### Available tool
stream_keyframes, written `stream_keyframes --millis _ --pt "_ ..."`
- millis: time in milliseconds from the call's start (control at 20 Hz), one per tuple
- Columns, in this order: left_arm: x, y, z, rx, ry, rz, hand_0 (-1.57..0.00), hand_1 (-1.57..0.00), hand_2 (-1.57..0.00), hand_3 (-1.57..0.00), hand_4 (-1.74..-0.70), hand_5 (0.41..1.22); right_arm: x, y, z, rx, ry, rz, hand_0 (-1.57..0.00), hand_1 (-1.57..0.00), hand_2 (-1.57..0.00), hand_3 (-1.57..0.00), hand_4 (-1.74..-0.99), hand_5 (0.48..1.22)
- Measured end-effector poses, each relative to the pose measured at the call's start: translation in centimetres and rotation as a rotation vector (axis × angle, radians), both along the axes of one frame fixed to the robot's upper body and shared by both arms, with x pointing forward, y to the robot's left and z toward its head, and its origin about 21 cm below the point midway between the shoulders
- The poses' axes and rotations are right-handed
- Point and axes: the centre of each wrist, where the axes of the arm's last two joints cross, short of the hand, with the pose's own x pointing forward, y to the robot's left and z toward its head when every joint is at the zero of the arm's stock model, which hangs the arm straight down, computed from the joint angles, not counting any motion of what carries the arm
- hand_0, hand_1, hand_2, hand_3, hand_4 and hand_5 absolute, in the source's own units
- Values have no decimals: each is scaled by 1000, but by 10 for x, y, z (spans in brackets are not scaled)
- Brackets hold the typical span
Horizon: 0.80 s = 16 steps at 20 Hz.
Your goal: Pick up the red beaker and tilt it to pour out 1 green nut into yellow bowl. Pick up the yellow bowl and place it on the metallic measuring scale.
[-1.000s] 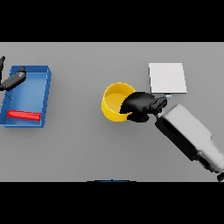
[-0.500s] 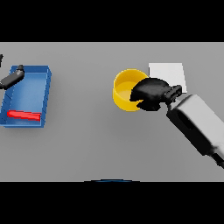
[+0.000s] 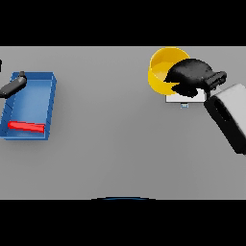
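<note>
My right hand [image 3: 191, 77] has its fingers curled on the rim of the yellow bowl [image 3: 161, 68], which sits high at the upper right, partly over the metallic scale [image 3: 178, 98]. Only the near edge of the scale shows beneath the hand and bowl. I cannot tell whether the bowl rests on the scale or hangs above it. The bowl's inside is partly hidden and I see no nut. The red beaker [image 3: 26, 127] lies on its side in the blue tray [image 3: 50, 105] at the left. My left hand [image 3: 13, 85] shows at the far left edge over the tray's back corner.
The blue tray occupies the left side of the grey table [image 3: 110, 144]. My right forearm [image 3: 228, 117] slants across the right edge.
My right hand has carried the yellow bowl up and to the right, from the table beside the scale to over it. The left hand and beaker stayed put.
</note>
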Motion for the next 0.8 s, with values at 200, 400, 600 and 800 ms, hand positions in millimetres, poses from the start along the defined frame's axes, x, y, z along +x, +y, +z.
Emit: stream_keyframes --millis 200,400,600,800 --pt "-3 -3 2 -6 7 2 1 1 1 1 -833 769 15 -27 -11 23 20 -102 -1571 -1571 -1571 -1181 -1720 1221" --pt "-4 -4 1 2 13 13 1 1 1 1 -823 765 30 -43 -24 23 25 -171 -1571 -1571 -1571 -1211 -1722 1221" --pt "-5 2 0 3 25 23 1 1 1 1 -814 757 38 -58 -44 18 43 -215 -1571 -1566 -1571 -1360 -1724 1221" --pt "-4 -1 1 11 23 26 1 1 1 1 -796 737 44 -60 -61 24 39 -241 -1571 -1547 -1571 -1460 -1726 1221"
